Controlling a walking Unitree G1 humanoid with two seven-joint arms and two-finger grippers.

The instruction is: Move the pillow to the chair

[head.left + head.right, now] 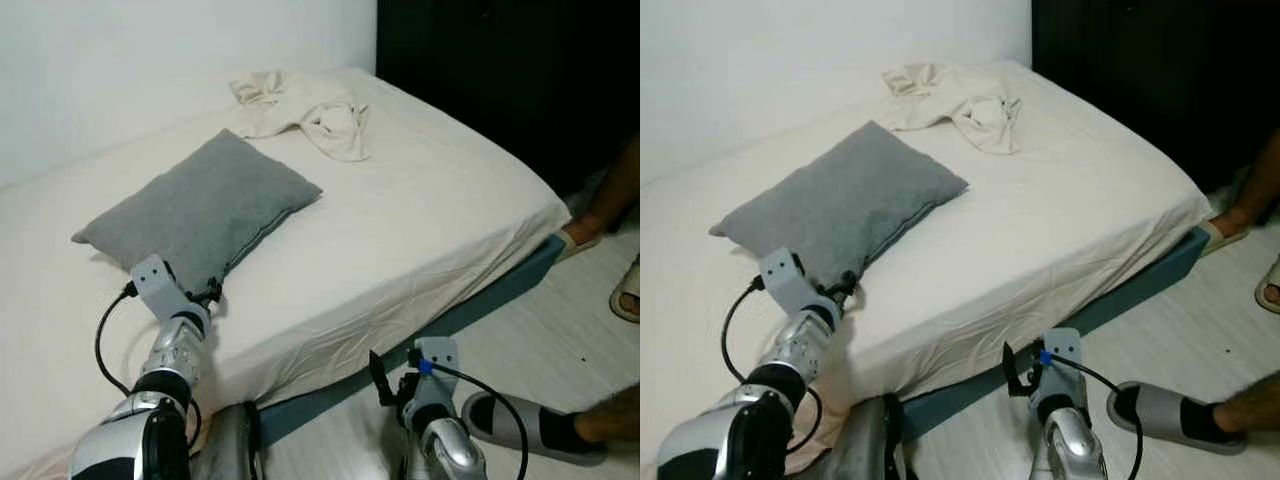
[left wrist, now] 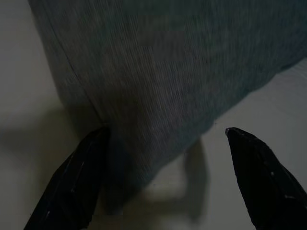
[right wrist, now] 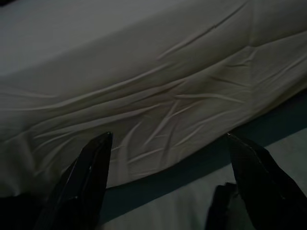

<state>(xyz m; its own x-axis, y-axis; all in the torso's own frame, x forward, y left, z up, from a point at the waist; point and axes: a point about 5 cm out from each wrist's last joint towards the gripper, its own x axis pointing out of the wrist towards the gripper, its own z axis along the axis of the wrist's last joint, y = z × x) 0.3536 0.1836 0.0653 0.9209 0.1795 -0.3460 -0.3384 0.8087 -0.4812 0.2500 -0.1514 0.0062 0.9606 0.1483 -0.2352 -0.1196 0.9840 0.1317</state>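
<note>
A grey pillow [image 1: 200, 205] lies flat on the cream bed [image 1: 430, 210], toward its left side. My left gripper [image 1: 212, 292] is at the pillow's near corner. In the left wrist view the gripper [image 2: 166, 130] is open, the grey pillow [image 2: 158, 62] reaches in between its fingers, and one finger [image 2: 76, 182] rests against the pillow's edge. My right gripper [image 1: 385, 385] hangs low beside the bed, over the floor. Seen from the right wrist, it [image 3: 169, 135] is open and faces the wrinkled sheet [image 3: 153, 96] on the bed's side, holding nothing.
A crumpled cream cloth [image 1: 310, 110] lies at the far end of the bed. A person's foot in a grey sandal [image 1: 530, 425] stands close to my right arm, with other feet [image 1: 585, 235] by the bed's far corner. A dark wardrobe [image 1: 500, 60] stands behind.
</note>
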